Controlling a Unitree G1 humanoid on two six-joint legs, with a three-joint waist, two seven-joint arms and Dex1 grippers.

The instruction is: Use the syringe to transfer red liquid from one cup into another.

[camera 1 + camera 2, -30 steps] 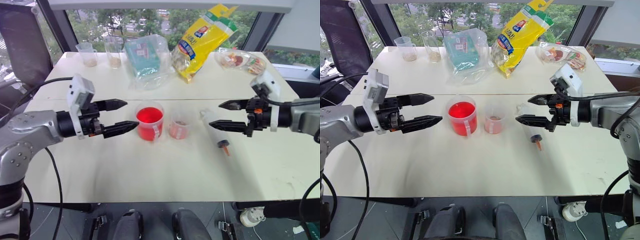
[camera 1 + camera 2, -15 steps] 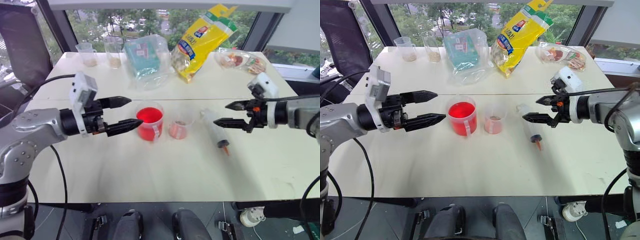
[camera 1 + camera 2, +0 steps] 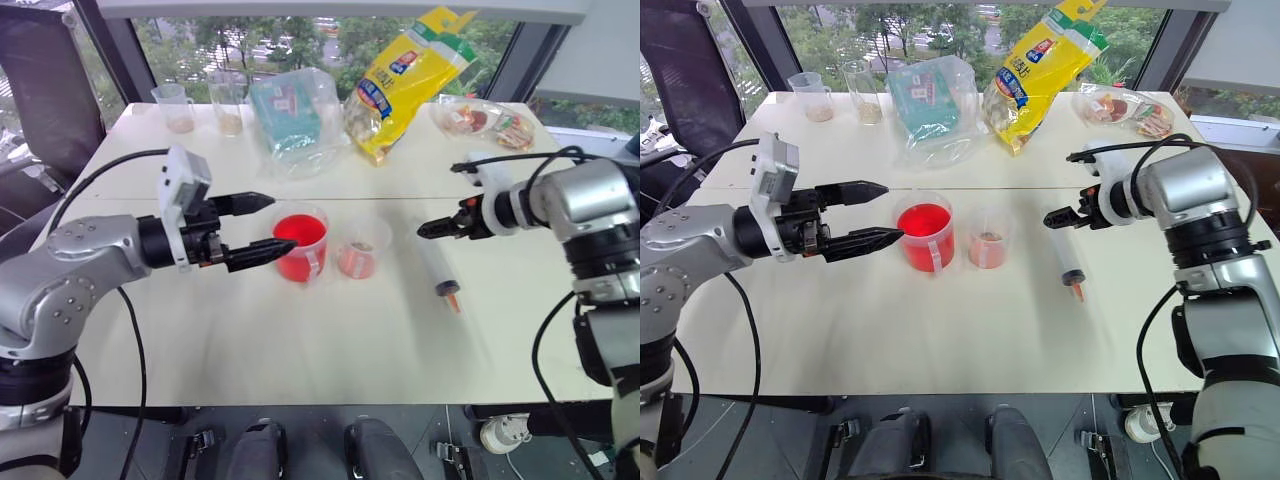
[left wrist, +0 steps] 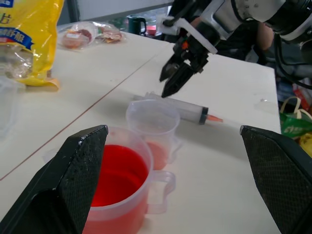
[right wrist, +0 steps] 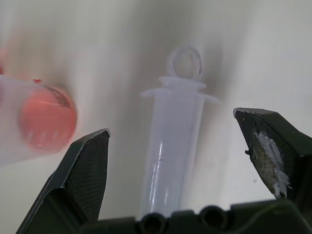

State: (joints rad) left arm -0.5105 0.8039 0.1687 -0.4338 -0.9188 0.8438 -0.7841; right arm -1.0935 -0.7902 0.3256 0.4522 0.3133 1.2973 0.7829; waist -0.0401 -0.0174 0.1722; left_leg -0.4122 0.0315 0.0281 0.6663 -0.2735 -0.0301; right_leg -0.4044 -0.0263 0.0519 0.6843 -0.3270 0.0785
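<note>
Left of centre, the left claw (image 3: 258, 228) hovers spread beside the larger clear plastic cup of vivid red liquid (image 3: 299, 246), likely to steady it. At right, the right claw (image 5: 180, 165) (also apart) straddles the clear plastic syringe (image 3: 438, 266) lying on the cream table (image 3: 330, 330), poised to grasp.

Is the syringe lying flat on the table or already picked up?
Lying flat. The syringe rests on its side on the table, orange tip toward the robot; the open right gripper straddles its barrel without closing on it.

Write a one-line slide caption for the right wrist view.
Open right claw straddles the syringe lying on the table, beside the small cup.
</note>
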